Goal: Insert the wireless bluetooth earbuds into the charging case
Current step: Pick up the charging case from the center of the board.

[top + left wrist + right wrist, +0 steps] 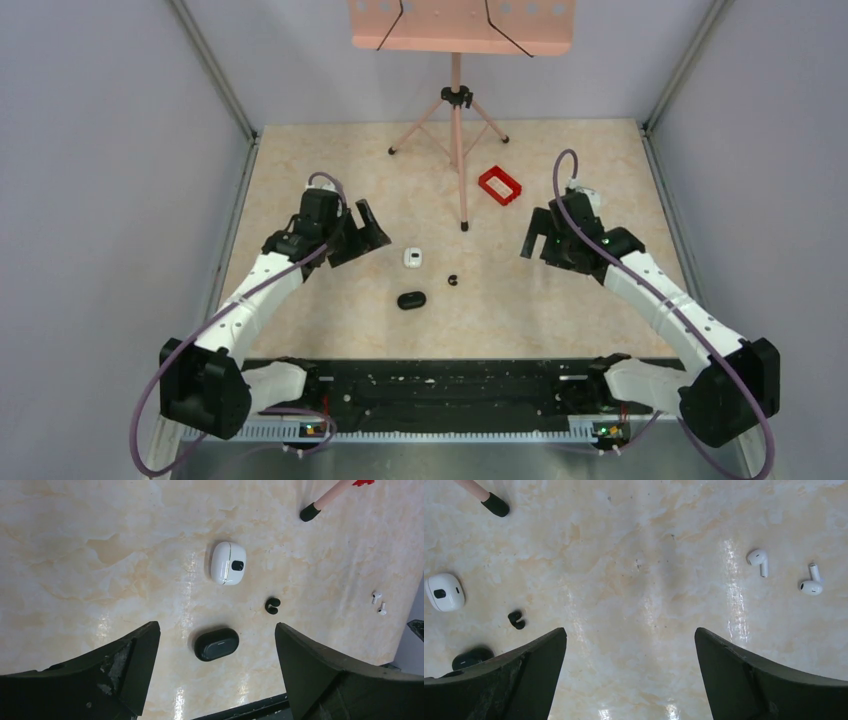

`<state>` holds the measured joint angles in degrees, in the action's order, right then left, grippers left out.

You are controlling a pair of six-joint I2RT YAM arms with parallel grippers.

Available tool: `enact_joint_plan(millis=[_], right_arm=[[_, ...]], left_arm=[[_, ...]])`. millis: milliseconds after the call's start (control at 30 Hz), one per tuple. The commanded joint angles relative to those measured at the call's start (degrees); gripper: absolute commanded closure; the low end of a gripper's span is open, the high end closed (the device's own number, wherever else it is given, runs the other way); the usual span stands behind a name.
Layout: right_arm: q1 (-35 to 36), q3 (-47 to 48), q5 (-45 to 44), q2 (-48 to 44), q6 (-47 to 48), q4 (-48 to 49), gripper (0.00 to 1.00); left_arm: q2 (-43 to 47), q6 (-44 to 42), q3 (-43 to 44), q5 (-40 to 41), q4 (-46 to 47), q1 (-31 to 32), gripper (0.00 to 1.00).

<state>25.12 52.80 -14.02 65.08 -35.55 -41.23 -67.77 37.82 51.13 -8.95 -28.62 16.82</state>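
Note:
The charging case [411, 300] is a glossy black oval, shut, lying on the marble table near the middle front; it also shows in the left wrist view [216, 644] and partly in the right wrist view [471, 657]. One tiny black earbud [453, 280] lies loose just right of and beyond it, also seen from the left wrist [272, 605] and the right wrist [516, 619]. My left gripper [360, 235] is open and empty, raised to the left of the case [216, 626]. My right gripper [535, 238] is open and empty over bare table on the right [630, 630].
A small white rounded-square case [414, 257] lies just beyond the black case. Two white stem earbuds [758, 559] [812, 582] lie on the table under the right arm. A red rectangular frame [500, 185] and a pink stand's tripod legs [457, 110] are at the back.

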Motion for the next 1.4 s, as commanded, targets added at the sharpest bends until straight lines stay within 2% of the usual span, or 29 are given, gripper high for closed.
enact_joint_plan(millis=[0, 133, 300, 433, 500, 567, 667, 800, 1000, 1367], right_arm=[[0.47, -1.33, -0.51, -2.85, -0.45, 4.36, 0.01], [0.49, -1.86, -1.38, -3.86, -1.51, 5.13, 0.01], [0.39, -3.1, -3.2, -4.38, -5.29, 5.11, 0.01], [0.44, -4.9, -1.92, -4.79, -6.17, 7.45, 0.04], [0.39, -4.94, -1.45, -4.33, -6.22, 7.9, 0.06], [0.4, -4.54, -0.99, -3.74, -6.23, 7.77, 0.06], [0.39, -4.11, 0.32, -3.29, -6.35, 7.7, 0.06], [0.41, -4.68, 1.88, -3.42, -6.29, 9.07, 0.06], [0.41, -5.14, 3.71, -3.26, -6.49, 10.59, 0.06], [0.39, -5.1, 4.21, -1.41, -6.72, 12.22, 0.06]], left_arm=[[0.09, 0.09, 2.33, 6.53, -1.25, 1.17, 0.1], [-0.25, -0.02, 2.09, 14.95, -1.9, 3.53, 0.09], [-1.76, 0.39, 2.57, 17.74, -1.78, 5.56, 0.04], [-6.21, 0.86, 4.75, 13.86, -3.1, 6.33, 0.01], [-11.38, 0.74, 7.58, 10.8, -5.01, 7.45, 0.01], [-16.18, 0.46, 10.25, 11.59, -6.37, 10.31, 0.02], [-21.1, 1.58, 12.71, 13.58, -5.72, 13.49, 0.08], [-28.49, 1.23, 16.63, 14.39, -4.85, 13.84, 0.19], [-37.16, -1.41, 25.39, 18.62, -10.31, 16.08, 0.21], [-42.82, -1.55, 27.26, 18.69, -10.51, 17.88, 0.32]])
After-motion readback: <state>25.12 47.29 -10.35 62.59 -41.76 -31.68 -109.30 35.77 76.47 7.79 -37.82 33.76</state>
